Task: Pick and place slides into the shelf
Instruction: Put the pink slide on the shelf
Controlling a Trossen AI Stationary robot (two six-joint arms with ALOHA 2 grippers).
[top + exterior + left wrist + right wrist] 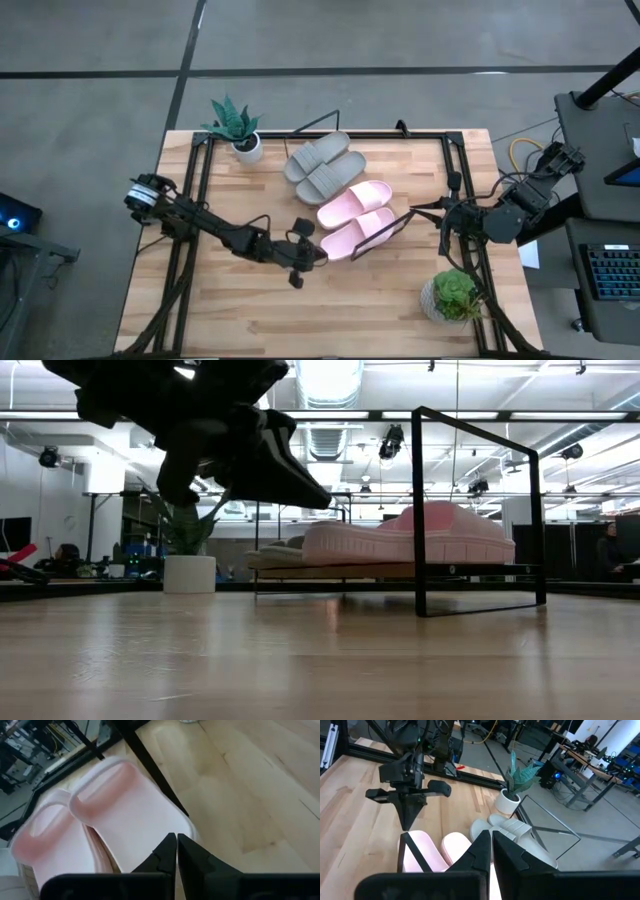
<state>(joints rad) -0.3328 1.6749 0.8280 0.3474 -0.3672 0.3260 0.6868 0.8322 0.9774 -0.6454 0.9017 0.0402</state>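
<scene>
A plank tabletop (260, 310) fills the foreground of the low view, with a workshop of ceiling lights and benches seen behind it. Nearest to that camera, the left gripper (300, 485) is hung above the wood, its dark fingers brought together to a point with nothing between them; in the left wrist view the same closed tips (176, 851) are seen just over the heel edge of the nearer pink slide (125, 815), though whether they touch it cannot be told. From above, this gripper (316, 251) is placed just beside the front end of the shelf. Four slides are counted in the high view: two pink (357, 218) and two grey (322, 167), laid side by side in a diagonal row on the shelf (400, 222). The wooden board is almost wholly covered from above, where only the black wire frame is made out, whereas its pale edge (330, 571) is shown beneath the slides in the low view. There, the grey pair is largely hidden behind the pink ones. The right gripper (447, 208) is held at the right side of the table near the shelf's corner, its fingers (482, 845) pressed together and empty. Two potted plants are counted: a spiky one (236, 125) at the far edge and a leafy one (453, 293) near the right front, the latter shown only from above.
</scene>
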